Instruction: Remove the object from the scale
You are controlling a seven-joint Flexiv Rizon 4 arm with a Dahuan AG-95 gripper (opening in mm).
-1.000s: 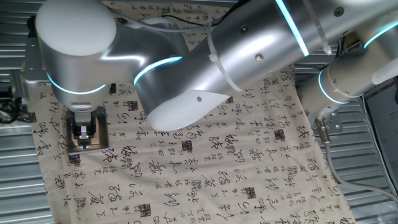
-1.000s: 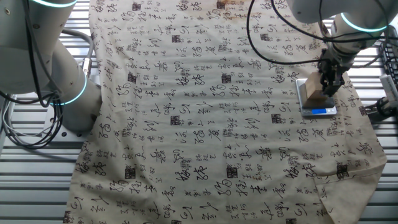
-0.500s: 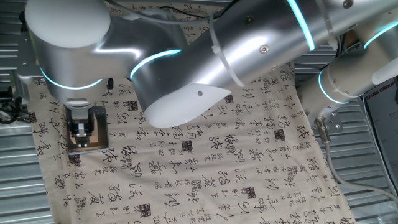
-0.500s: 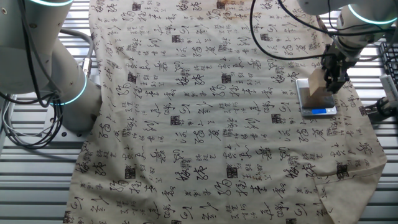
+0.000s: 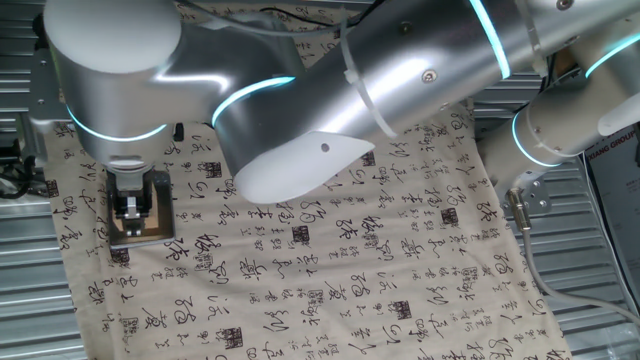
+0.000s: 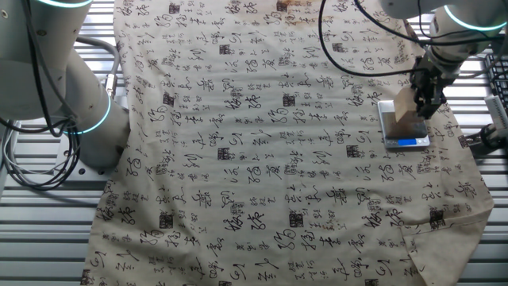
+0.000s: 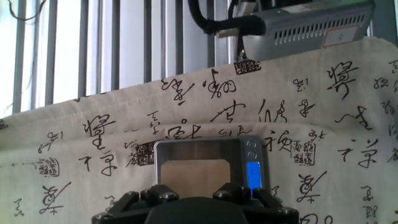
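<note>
In the other fixed view, my gripper (image 6: 422, 102) is shut on the tan wooden block (image 6: 404, 107) and holds it tilted, just above the dark scale (image 6: 399, 131). The scale's blue display (image 6: 406, 144) is lit on its near edge. In one fixed view the gripper (image 5: 130, 215) stands over the block (image 5: 155, 222) at the cloth's left edge, and the scale shows beneath. In the hand view the scale (image 7: 199, 149) lies below with its blue display (image 7: 254, 175) at the right. A tan patch (image 7: 193, 172) shows over its platform. The fingertips are out of sight there.
A beige cloth with black calligraphy (image 6: 262, 135) covers the table over a slatted metal top (image 6: 48, 230). A second robot's base (image 6: 71, 103) stands at the left. Cables (image 6: 349, 56) hang by the gripper. A grey box (image 7: 311, 22) sits beyond the cloth's edge.
Over the last second the gripper rose with the block, lifting it off the scale's platform. Since half a second ago the arm has shifted slightly.
</note>
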